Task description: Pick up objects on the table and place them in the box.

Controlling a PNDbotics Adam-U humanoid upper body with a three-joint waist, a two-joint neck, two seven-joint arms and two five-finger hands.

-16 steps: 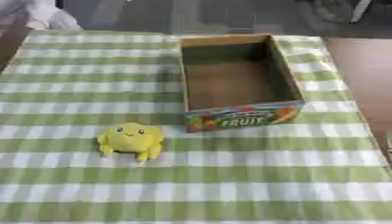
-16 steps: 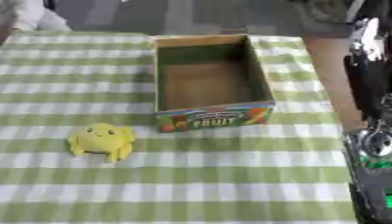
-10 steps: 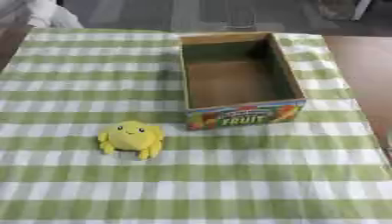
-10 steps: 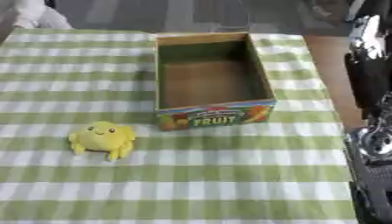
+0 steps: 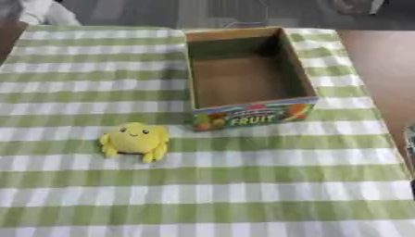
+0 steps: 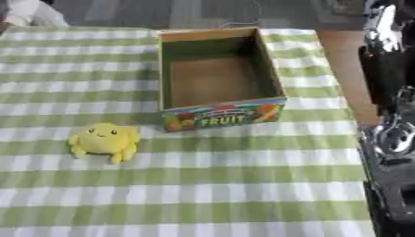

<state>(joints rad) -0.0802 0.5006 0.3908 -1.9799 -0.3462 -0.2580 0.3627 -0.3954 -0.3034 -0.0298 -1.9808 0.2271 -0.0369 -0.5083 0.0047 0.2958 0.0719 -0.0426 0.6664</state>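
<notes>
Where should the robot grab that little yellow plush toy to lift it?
Probably around the rounded body of the yellow plush toy, coming from above. It sits alone on the checked cloth, left of the fruit box, so the fingers could close on its sides; its small legs look too stubby to hold.

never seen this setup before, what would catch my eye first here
Probably the small yellow plush toy with a smiling face, alone on the green and white checked tablecloth at front left. Next, the open cardboard box marked FRUIT just behind it to the right, looking empty. A black and silver robot arm fills the right edge.
</notes>
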